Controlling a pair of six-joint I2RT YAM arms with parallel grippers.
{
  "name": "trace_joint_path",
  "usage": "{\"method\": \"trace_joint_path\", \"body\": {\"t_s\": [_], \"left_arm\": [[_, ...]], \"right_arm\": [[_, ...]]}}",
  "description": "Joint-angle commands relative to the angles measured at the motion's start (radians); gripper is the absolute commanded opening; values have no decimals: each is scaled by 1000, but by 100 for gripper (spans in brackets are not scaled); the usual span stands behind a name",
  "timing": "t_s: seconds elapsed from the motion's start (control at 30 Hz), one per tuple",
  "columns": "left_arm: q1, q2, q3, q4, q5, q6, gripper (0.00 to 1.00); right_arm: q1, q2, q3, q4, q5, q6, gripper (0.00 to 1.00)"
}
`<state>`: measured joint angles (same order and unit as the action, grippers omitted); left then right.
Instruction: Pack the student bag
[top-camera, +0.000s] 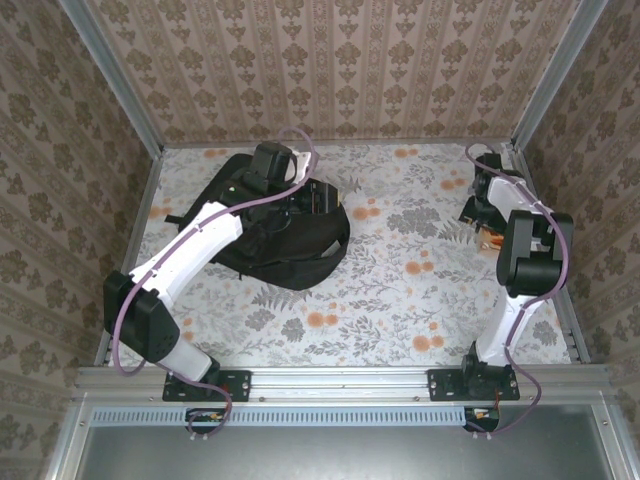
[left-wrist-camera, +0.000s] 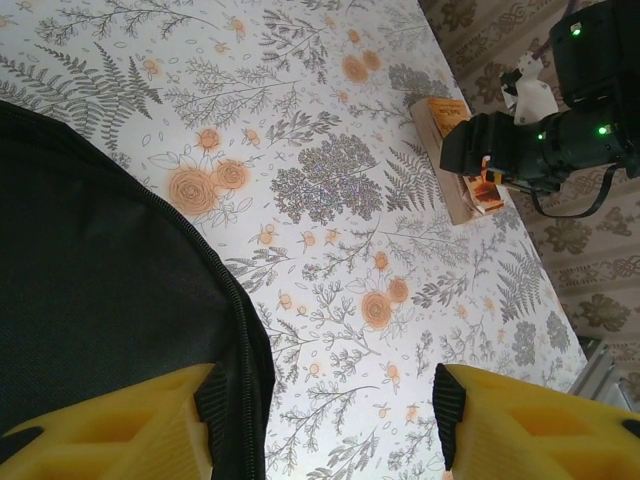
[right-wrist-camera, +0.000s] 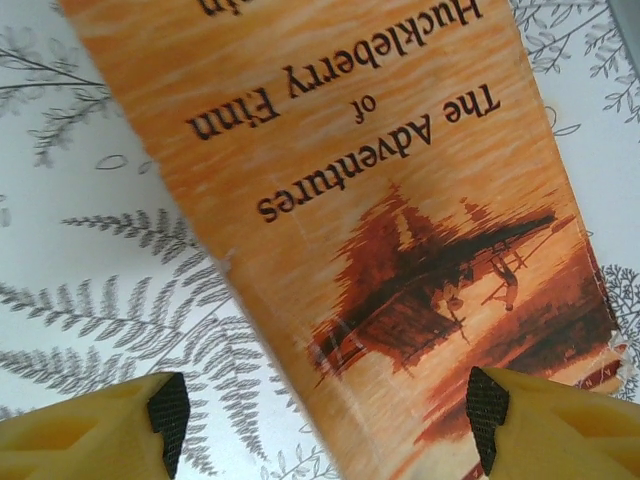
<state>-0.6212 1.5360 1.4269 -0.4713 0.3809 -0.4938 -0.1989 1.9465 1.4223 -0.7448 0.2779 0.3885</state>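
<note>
Beneath the left claw, jaws apart, student bag zipper edge

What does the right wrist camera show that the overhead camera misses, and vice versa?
Right wrist camera: the title on the book, The Adventures of Huckleberry Finn, plus a river scene, below the open right end effector. Overhead camera: the black backpack under the left arm, and the patterned walls. Both: the orange book and the floral table.
</note>
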Motion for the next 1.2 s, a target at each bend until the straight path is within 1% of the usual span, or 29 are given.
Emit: {"method": "trace_joint_path", "body": {"t_s": [0.0, 0.23, 0.3, 0.33, 0.37, 0.47, 0.67, 0.77, 0.83, 1.0, 1.1, 1.17], "left_arm": [[-5, -20, -8, 17, 21, -9, 59], [1, -10, -10, 20, 27, -14, 59], [5, -8, -10, 21, 31, -18, 59], [6, -7, -11, 24, 35, -20, 59], [8, -5, -11, 26, 39, -24, 59], [14, -2, -13, 31, 49, -35, 59], [17, -1, -16, 35, 55, -40, 60], [18, -1, -16, 36, 55, -38, 60], [20, 0, -16, 35, 53, -38, 59], [28, 4, -17, 33, 49, -35, 59], [29, 9, -19, 36, 46, -35, 59], [29, 17, -19, 33, 44, -31, 59]], "right_arm": [[-39, 39, -11, -22, -68, -11, 73], [-51, 95, -6, -19, -91, 31, 63], [-59, 88, -15, -9, -102, 43, 62], [-67, 81, -24, 0, -115, 48, 58], [-80, 75, -31, 13, -142, 56, 52], [-114, 66, -57, 44, -231, 86, 42], [-126, 58, -88, 81, -304, 101, 30], [-128, 57, -95, 91, -328, 106, 20], [-126, 53, -106, 105, -348, 113, 16], [-119, 14, -138, 132, -381, 121, 1], [-107, -15, -161, 159, -418, 150, 0], [-92, -37, -200, 199, -476, 194, 0]]}}
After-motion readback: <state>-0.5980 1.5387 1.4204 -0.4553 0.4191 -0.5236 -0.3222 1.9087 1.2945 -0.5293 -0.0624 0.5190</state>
